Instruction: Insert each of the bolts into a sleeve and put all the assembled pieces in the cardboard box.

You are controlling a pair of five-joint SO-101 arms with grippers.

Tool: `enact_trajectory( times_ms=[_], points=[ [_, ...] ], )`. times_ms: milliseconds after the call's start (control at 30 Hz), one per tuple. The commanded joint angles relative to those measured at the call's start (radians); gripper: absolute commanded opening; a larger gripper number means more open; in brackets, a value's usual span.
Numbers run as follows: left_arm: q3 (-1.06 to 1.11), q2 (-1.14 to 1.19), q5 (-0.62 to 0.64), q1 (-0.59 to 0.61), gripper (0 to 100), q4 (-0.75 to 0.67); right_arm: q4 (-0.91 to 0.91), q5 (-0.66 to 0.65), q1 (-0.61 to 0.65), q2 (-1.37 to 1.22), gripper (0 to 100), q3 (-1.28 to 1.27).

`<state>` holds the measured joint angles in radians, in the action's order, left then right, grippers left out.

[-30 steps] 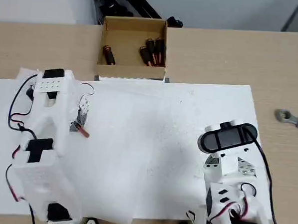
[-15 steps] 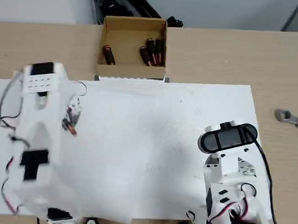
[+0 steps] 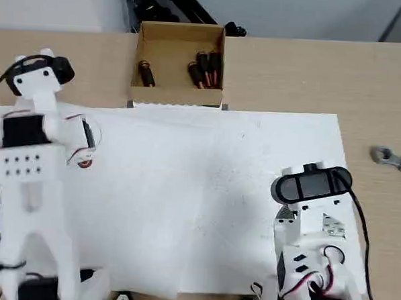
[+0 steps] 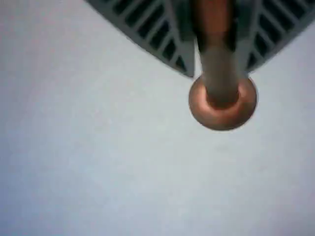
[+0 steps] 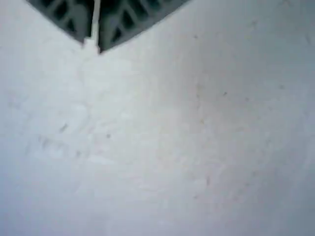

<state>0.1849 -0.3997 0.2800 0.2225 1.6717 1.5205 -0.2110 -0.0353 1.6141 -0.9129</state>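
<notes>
The cardboard box [image 3: 173, 58] sat at the far edge of the table [image 3: 292, 74], just beyond a white sheet [image 3: 205, 190]. Inside it lay one assembled piece [image 3: 146, 73] by one wall and a cluster of others [image 3: 206, 68] by the opposite wall. Over the sheet's far-left part, the left gripper [image 3: 84, 154] pointed down, and a copper-headed bolt [image 3: 85, 161] seemed to be pinched at its tip. The right arm [image 3: 311, 223] stood over the sheet's opposite corner. A metal tool [image 3: 392, 159] lay on the bare wood.
</notes>
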Motion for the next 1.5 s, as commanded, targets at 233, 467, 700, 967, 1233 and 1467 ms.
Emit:
enact_trajectory(
  times_ms=[233,467,700,967,1233,1467],
  points=[
    [0.173,-0.301,-0.144,0.002,1,-0.163,-0.033,0.012,-0.001,0.002,0.5,-0.140],
    [0.232,-0.371,-0.150,0.002,1,-0.238,-0.065,0.031,0.001,0.061,0.4,-0.262],
    [0.236,-0.377,-0.150,0.003,1,-0.238,-0.007,0.055,-0.022,0.180,0.4,-0.230],
    [0.234,-0.377,-0.150,0.003,1,-0.249,0.001,0.048,-0.191,0.202,0.4,-0.238],
    [0.228,-0.379,-0.213,0.003,1,-0.319,-0.036,0.029,-0.211,0.202,0.5,-0.382],
    [0.197,-0.379,-0.213,0.003,1,-0.316,-0.166,0.017,-0.174,0.199,0.4,-0.620]
  ],
)
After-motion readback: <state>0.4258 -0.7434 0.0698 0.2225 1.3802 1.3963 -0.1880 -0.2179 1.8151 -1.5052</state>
